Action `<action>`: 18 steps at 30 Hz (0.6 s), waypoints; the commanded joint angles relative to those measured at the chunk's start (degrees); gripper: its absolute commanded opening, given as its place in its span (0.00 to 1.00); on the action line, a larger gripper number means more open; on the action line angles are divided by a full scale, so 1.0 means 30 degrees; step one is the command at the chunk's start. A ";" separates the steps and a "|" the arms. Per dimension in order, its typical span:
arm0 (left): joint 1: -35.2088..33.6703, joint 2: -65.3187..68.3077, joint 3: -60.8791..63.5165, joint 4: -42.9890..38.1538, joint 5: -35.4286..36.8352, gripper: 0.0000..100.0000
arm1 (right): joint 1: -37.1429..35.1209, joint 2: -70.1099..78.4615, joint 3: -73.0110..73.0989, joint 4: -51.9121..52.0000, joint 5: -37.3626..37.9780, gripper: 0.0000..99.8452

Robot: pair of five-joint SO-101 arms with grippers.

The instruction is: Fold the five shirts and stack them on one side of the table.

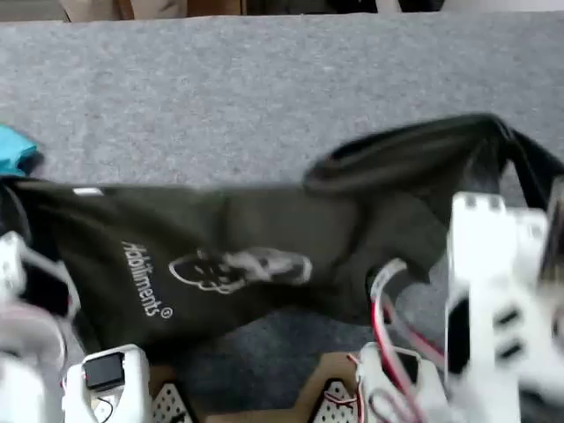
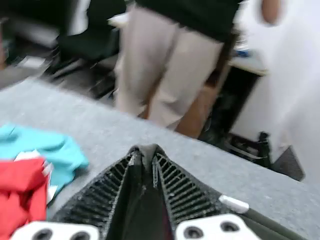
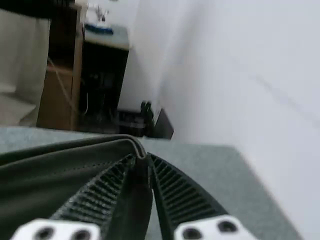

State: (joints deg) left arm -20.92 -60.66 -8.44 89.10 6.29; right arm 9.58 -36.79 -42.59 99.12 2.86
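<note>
**Dark shirt spread lengthwise between two grippers.** In the high view, the dark shirt [image 1: 264,238] is held in the air over the lower half of the grey desk [image 1: 264,88]. Its long axis runs from the left edge of the frame to the right. The left end is spread wide and flat at the lower left. The right end is gathered into a raised fold toward the upper right. A white printed graphic [image 1: 242,267] is seen at the middle of the shirt, with its lettering turned sideways to the frame. A small white tag [image 1: 86,191] is seen on the upper edge near the left end. Which end bears the collar cannot be told.

In the left wrist view, the left gripper [image 2: 145,162] is pressed together on a pinch of the dark fabric, which is seen between the ribbed fingers [image 2: 112,185]. A teal shirt [image 2: 45,147] and a red shirt [image 2: 20,195] are seen at the lower left of that frame, touching each other on the desk. The teal shirt is also seen at the left edge of the high view, just above the dark shirt's left end.

In the right wrist view, the right gripper [image 3: 142,162] is clamped on a hemmed edge of the dark shirt. From there the fabric is drawn away toward the left of that frame.
</note>
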 commanded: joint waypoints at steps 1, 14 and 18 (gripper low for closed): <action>-0.0674 0.2007 -0.0674 -0.0410 0.0586 0.02 | 0.0220 0.1832 -0.2095 -0.0117 -0.1289 0.01; -0.0674 0.5319 -0.5421 -0.0645 0.0469 0.02 | 0.5729 0.2300 -1.1678 -0.6711 -0.0322 0.01; -0.0674 0.5289 -0.6300 -0.0645 0.0469 0.02 | 0.6696 0.2300 -1.1678 -0.8498 0.1172 0.01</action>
State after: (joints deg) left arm -22.33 -45.71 -24.26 88.40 7.43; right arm 27.08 -30.81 -77.49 78.02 3.38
